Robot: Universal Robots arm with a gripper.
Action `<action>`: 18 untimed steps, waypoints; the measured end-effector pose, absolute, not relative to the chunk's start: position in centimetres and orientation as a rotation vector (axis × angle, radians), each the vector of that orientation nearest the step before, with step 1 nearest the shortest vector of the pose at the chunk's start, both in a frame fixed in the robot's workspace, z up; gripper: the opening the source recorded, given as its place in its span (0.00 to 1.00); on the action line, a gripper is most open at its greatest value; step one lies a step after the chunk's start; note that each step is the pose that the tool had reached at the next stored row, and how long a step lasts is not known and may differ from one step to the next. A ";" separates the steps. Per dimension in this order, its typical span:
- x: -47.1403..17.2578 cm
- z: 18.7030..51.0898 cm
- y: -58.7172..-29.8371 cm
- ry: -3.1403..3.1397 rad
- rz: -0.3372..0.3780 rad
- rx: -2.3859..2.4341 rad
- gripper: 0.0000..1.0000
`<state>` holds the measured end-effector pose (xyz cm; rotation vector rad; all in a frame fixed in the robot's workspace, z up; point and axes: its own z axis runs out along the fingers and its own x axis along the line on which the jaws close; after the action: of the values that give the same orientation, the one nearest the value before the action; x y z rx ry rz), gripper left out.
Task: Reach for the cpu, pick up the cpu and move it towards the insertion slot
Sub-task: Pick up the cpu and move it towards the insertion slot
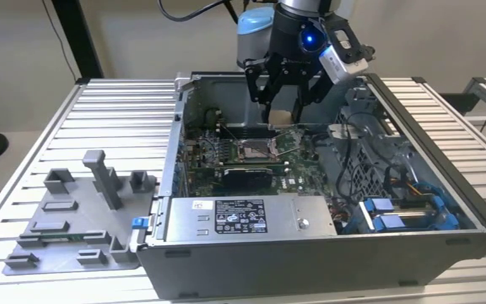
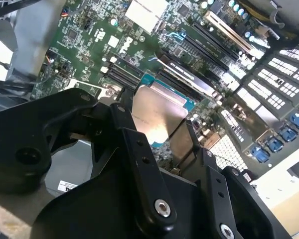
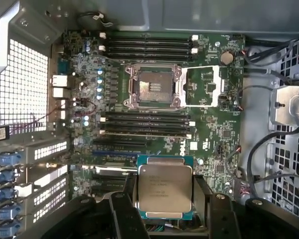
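Observation:
My gripper [image 1: 282,113] hangs over the back of the open computer case [image 1: 311,253], shut on the cpu [image 1: 280,118], a thin square chip with a pale silver top. Both wrist views show the cpu [image 3: 164,191] [image 2: 157,112] pinched at two opposite edges between the black fingers [image 3: 123,211]. The insertion slot [image 1: 255,150] lies below and a little in front of it: a square socket with a shiny metal frame and dark centre, its lid swung open, set in the green motherboard [image 3: 209,134]. The cpu is held in the air, apart from the insertion slot [image 3: 153,87].
Long black memory slots [image 3: 144,124] flank the socket. Cables and a metal bracket [image 3: 289,104] crowd one side of the case; blue drive holders [image 1: 404,212] and a power supply [image 1: 243,218] sit near the front. A grey fixture plate with blocks [image 1: 74,215] lies on the slatted table at the exterior view's left.

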<state>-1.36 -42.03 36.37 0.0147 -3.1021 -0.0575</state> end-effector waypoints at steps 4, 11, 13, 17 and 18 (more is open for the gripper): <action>-1.3 36.4 -41.6 -3.102 -0.058 0.014 0.00; -1.3 36.1 -39.7 -3.102 -0.057 0.015 0.00; -1.3 36.0 -39.1 -3.102 -0.057 0.014 0.00; -1.3 35.5 -37.8 -3.102 -0.057 0.014 0.00; -1.3 35.4 -37.5 -3.102 -0.057 0.014 0.00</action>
<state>-1.26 -37.47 35.41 0.0142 -3.1021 -0.0572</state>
